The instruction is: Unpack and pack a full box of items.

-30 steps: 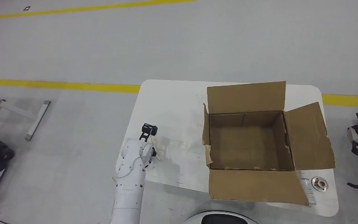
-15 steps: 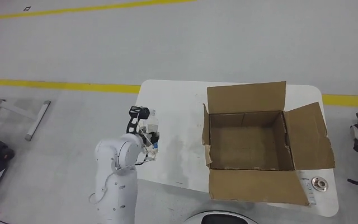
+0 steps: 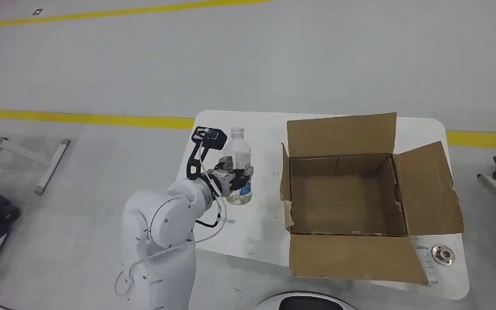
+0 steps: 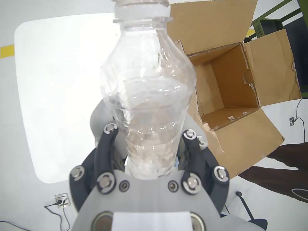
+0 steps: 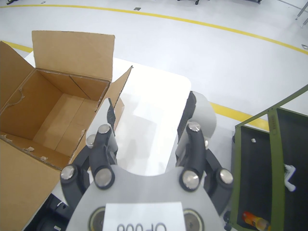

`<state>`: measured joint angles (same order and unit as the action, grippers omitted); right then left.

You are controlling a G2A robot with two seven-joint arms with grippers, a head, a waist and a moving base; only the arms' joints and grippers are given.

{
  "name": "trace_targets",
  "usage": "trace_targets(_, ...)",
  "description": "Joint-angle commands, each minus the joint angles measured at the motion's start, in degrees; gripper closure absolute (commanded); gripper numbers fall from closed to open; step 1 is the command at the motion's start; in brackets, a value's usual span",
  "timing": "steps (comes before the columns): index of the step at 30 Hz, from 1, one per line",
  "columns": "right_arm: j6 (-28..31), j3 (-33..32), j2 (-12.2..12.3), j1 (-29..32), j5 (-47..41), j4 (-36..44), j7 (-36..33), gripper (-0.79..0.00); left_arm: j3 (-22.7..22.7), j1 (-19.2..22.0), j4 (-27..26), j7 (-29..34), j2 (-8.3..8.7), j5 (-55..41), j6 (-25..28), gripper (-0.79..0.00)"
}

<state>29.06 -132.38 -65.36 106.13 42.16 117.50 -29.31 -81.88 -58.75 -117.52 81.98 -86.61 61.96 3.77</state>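
A clear plastic water bottle (image 3: 239, 164) with a white cap is held above the left part of the white table (image 3: 260, 229). My left gripper (image 3: 232, 182) is shut on its lower body. In the left wrist view the bottle (image 4: 146, 85) is between the black fingers (image 4: 109, 143) of the left gripper (image 4: 149, 143). The open cardboard box (image 3: 341, 136) stands to the right of the bottle, flaps spread, its inside bare. My right gripper (image 5: 149, 121) hangs open off the table's right end, with nothing between its fingers.
A small round metal part (image 3: 442, 253) lies at the table's front right corner. A green cart (image 5: 272, 159) stands off the table's right end. Bare table surface (image 4: 60, 78) lies left of the box.
The left arm has swung up from the table's left edge and moved right toward the box. The bottle now lies on its side in its gripper, higher and closer to the box.
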Motion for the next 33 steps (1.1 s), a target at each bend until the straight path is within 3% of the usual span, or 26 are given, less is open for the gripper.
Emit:
trace_targets(1,1.35,0.39,0.28,-0.20,-4.09,-1.14,-3.05,-0.785,-0.01,0.00,0.01,0.01,0.00,0.01,0.01,0.000)
trace_targets(9,-0.70,5.88,2.23,-6.43,-19.76,-7.47,-19.80,-0.785,-0.01,0.00,0.01,0.01,0.00,0.01,0.01,0.000)
trace_targets(10,-1.25,6.66,2.42,-7.27,-20.75,-8.00,-21.08,-0.486,-0.01,0.00,0.01,0.01,0.00,0.01,0.01,0.000)
trace_targets(11,-1.82,7.42,2.60,-8.01,-21.40,-8.38,-22.20,-0.369,-0.01,0.00,0.01,0.01,0.00,0.01,0.01,0.000)
trace_targets(14,-2.49,9.48,3.03,-9.54,-21.10,-8.81,-23.95,-0.111,-0.01,0.00,0.01,0.01,0.00,0.01,0.01,0.000)
trace_targets(16,-3.19,10.83,3.20,-10.11,-21.24,-9.31,-24.50,-0.009,-0.01,0.00,0.01,0.01,0.00,0.01,0.01,0.000)
trace_targets(28,-7.37,15.94,3.35,-8.58,-22.97,-9.00,-21.59,0.000,-0.01,0.00,0.01,0.01,0.00,0.01,0.01,0.000)
trace_targets(33,-10.86,17.15,3.01,-6.07,-25.67,-7.33,-18.05,0.000,1.18,1.08,0.12,-3.71,0.20,-1.86,-0.18,0.000)
